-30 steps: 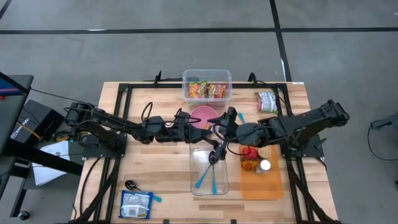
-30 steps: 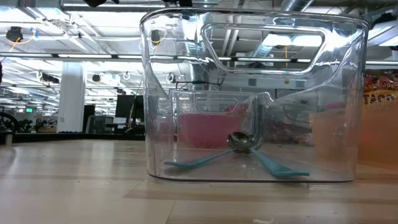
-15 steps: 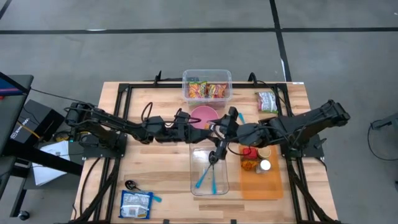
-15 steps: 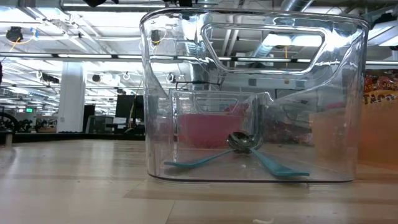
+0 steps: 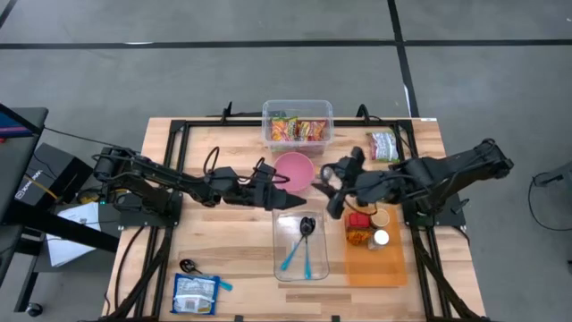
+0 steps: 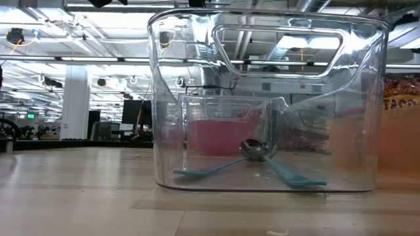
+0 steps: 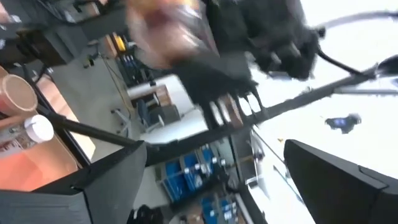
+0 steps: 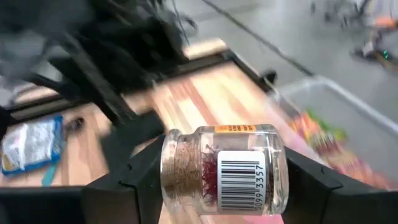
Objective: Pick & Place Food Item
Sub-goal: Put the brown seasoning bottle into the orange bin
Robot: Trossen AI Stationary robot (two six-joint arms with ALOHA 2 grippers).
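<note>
1. The right gripper (image 5: 332,190) hangs over the middle of the counter (image 5: 223,241), just beside the pink bowl (image 5: 293,167) and beyond the far edge of the orange tray (image 5: 375,268).
2. From that arm's own wrist I can see its jaws clamped on a small glass spice jar (image 8: 224,171), lying sideways between them, barcode label outward, with reddish threads inside. So the food item is off the counter and in the air.
3. The left gripper (image 5: 284,199) reaches in from the other side and sits close by, near the far end of the clear bin (image 5: 300,243). Its jaws stand wide apart with nothing between them.
4. To my eye, the pick is done and the jar rests with the right arm alone; the placing is still to come.
5. Where it should go I cannot say for sure. The orange tray already carries a red-topped jar (image 5: 358,220), a white-capped bottle (image 5: 382,237) and a small cup (image 5: 381,218), so it looks a likely home.
6. The clear bin holds a dark spoon (image 5: 306,226) and teal-handled utensils (image 5: 296,258).
7. Farther back, a clear tub of snack packets (image 5: 298,128) and a loose packet (image 5: 384,145) lie untouched; a blue pouch (image 5: 195,292) sits at the near corner.
8. What remains, I judge: carry the jar over its spot, lower it upright, and let go.
</note>
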